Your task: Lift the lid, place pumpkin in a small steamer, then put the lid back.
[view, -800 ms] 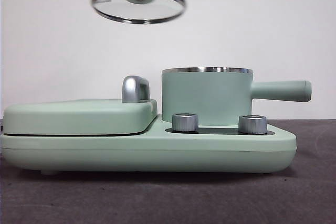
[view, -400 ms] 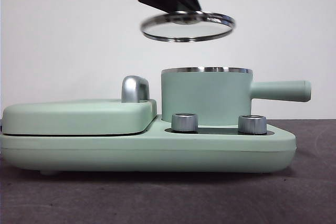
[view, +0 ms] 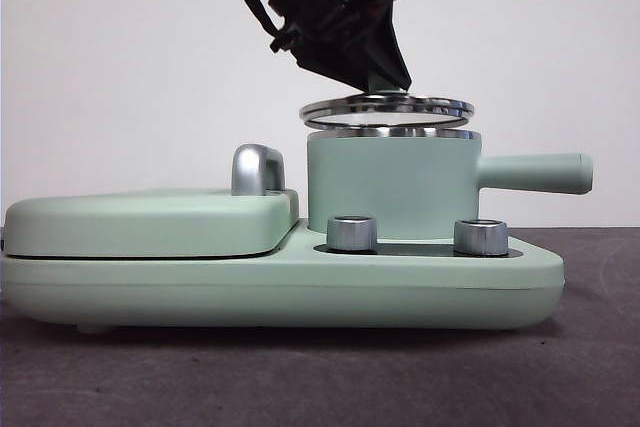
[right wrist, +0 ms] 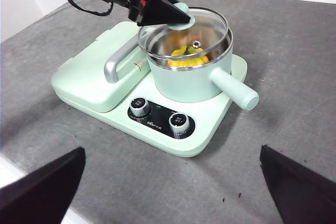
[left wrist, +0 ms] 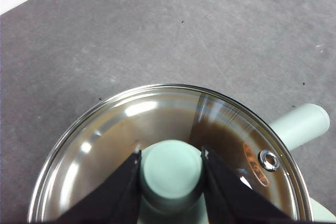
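My left claw (left wrist: 170,169) is clamped on the mint knob of the lid (left wrist: 157,129), holding it just above the rim of the small steamer (view: 392,187), tilted a little, with a thin gap showing on one side. The pumpkin (right wrist: 188,57) already sits inside the pot, its green stem pointing up. As I judge it, the risk lies in the landing: if I let go while the lid is off level or off centre, its steel rim could catch the pot's edge and slide off toward the long handle (view: 535,173), or the stem could hold it up. My right claw (right wrist: 168,187) waits wide open, well back from the cooker's front edge. There is orange printing on the glass beside the steam vent (left wrist: 269,159) and small lettering between the two dials (right wrist: 158,118); neither is readable.
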Motion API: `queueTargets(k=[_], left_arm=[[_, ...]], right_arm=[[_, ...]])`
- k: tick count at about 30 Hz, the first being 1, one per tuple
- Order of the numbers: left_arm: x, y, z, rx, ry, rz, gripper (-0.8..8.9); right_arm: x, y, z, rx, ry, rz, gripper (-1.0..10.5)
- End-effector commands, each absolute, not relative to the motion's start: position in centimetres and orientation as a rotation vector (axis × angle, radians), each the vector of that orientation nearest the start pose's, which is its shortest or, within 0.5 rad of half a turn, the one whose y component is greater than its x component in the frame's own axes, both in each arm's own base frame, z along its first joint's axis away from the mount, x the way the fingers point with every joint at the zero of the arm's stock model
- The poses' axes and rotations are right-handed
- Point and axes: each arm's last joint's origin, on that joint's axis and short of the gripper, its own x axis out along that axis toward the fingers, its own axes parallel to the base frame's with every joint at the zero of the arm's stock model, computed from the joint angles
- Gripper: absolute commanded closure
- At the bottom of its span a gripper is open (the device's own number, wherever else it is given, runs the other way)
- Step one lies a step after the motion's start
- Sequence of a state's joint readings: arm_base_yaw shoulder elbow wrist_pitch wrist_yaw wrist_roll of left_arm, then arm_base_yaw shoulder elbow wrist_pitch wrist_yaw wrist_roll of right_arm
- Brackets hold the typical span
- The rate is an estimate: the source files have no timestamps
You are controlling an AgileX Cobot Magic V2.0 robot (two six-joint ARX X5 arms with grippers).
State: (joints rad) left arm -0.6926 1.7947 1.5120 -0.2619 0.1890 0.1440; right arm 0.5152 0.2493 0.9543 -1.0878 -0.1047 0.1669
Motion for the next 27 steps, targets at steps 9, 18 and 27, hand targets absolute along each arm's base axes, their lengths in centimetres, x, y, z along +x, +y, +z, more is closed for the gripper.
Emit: queueTargets(k=[9,18,27], left_arm=[[31.9,-27.8,30.7,0.265,0.398,-0.917,7.96],[32.2,-28.2,29.7,0.272,0.427,-0.921,7.96],[32.2,-28.3,28.4,0.308,0.499,-0.927,7.96]], right_arm=[[0.0,0.3,33.9,0.101,0.423,0.582,4.0],[0.0,0.3,33.9,0.116,0.428,0.578,4.0],[0.0,0.3,33.9,0.115,0.428,0.577,4.0]])
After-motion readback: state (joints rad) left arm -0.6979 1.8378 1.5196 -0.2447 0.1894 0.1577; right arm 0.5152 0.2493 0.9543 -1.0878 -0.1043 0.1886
